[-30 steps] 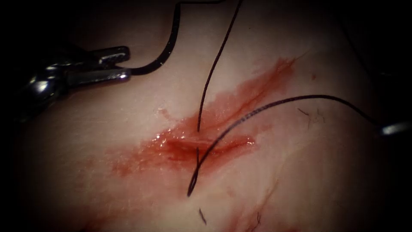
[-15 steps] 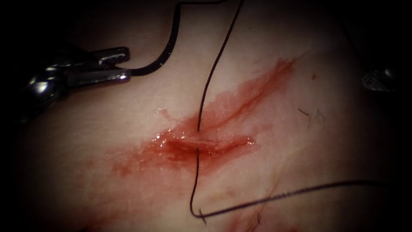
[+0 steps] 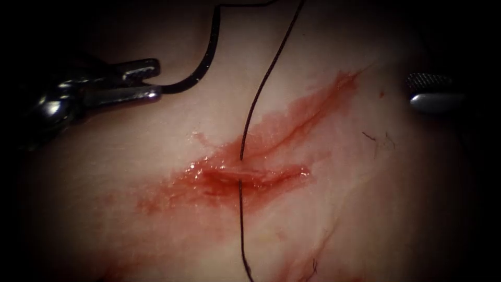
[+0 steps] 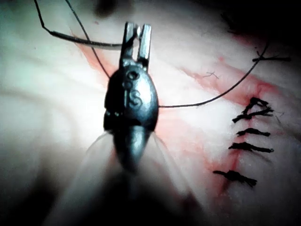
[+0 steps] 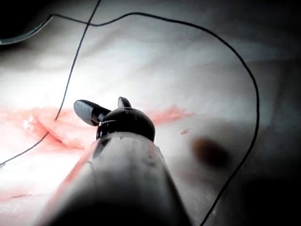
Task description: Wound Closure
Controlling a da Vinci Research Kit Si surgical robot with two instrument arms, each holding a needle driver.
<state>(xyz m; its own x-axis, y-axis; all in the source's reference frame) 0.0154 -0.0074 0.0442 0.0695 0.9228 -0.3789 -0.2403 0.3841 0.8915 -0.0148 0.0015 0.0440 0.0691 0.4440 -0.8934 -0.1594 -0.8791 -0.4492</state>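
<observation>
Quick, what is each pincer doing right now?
Left pincer: shut on the needle's end.
Right pincer: open, holding nothing.

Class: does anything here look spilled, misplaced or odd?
Red fluid is smeared over the tissue around the cut. Otherwise orderly: the left tool grips the needle near one end, outside the tissue, left of the cut; thread crosses the cut; the right tool is open, empty.

Left pincer (image 3: 148, 81) lies nearly level with its jaws parted at the tips; right pincer (image 3: 433, 91) seems spread open.
</observation>
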